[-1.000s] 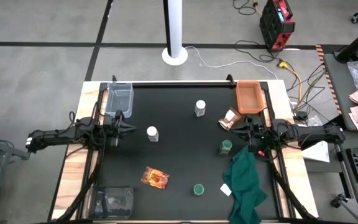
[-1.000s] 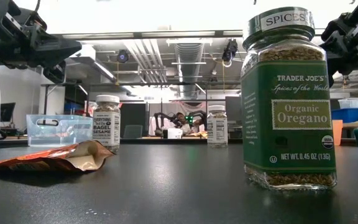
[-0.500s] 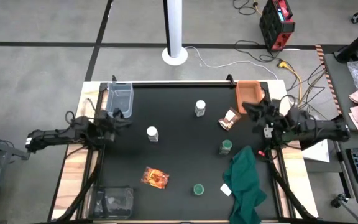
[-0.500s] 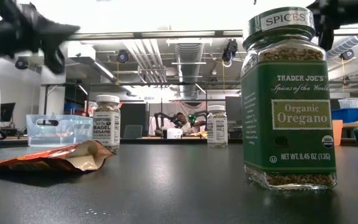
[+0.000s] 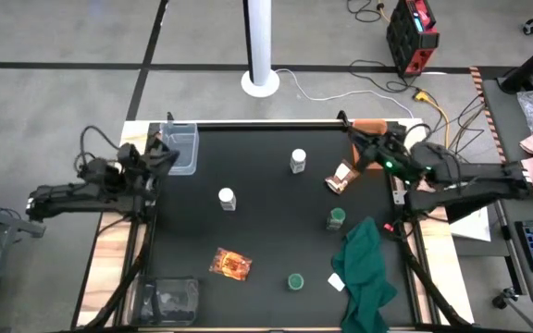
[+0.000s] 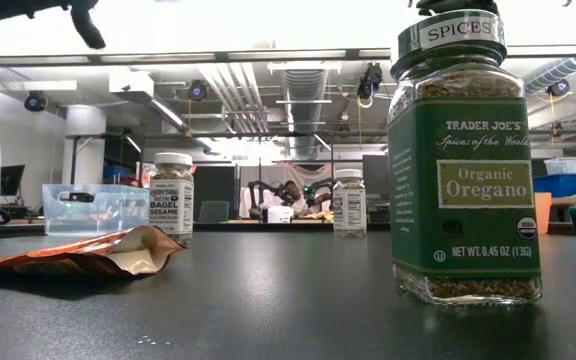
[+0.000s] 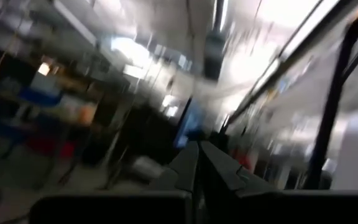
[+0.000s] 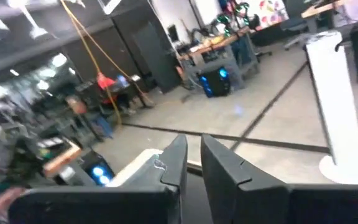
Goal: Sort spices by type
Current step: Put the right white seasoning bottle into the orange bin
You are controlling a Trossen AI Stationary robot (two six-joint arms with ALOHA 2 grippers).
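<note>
— Where are the arms right now?

— Both lifted off the mat. The left gripper (image 5: 167,154) hangs over the clear bin (image 5: 178,146) at the far left corner, fingers (image 7: 194,163) pressed flat together, nothing in them. The right gripper (image 5: 353,136) is up by the orange tray (image 5: 372,125) at the far right, fingers (image 8: 178,160) all but touching, just a slit between them, and they carry nothing.

— And the spices?

— All six sit on the black mat (image 5: 266,222). The two white-capped jars stand upright, caps to the ceiling: one (image 5: 298,161) toward the far middle, the other (image 5: 227,198) left of centre. The two green-lidded jars are upright too; one (image 5: 337,218) just beside the green cloth (image 5: 366,273), one (image 5: 295,280) near the front edge, by a white paper scrap (image 5: 337,282).

— The foil packets?

— Both lie flat. One (image 5: 342,178) rests near the orange tray, its long axis slanting from far right toward near left. The other (image 5: 230,265) lies at front left, long side running roughly left to right, slightly skewed.
</note>
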